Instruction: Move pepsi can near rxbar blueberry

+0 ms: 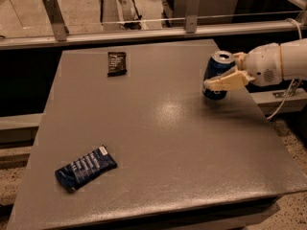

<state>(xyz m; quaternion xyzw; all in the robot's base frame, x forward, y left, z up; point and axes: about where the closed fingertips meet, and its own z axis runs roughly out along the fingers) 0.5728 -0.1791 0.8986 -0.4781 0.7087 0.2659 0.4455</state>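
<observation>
The pepsi can [214,70], dark blue with a silver top, is held upright just above the right side of the grey table [158,128]. My gripper [229,70] reaches in from the right and is shut on the can, with one cream finger [224,82] across its front. The rxbar blueberry [85,167], a dark blue wrapped bar, lies flat near the table's front left corner, far from the can.
A black wrapped bar [116,63] lies at the back left of the table. A metal rail [144,31] with upright posts runs behind the far edge. A white cable [283,99] hangs off the right side.
</observation>
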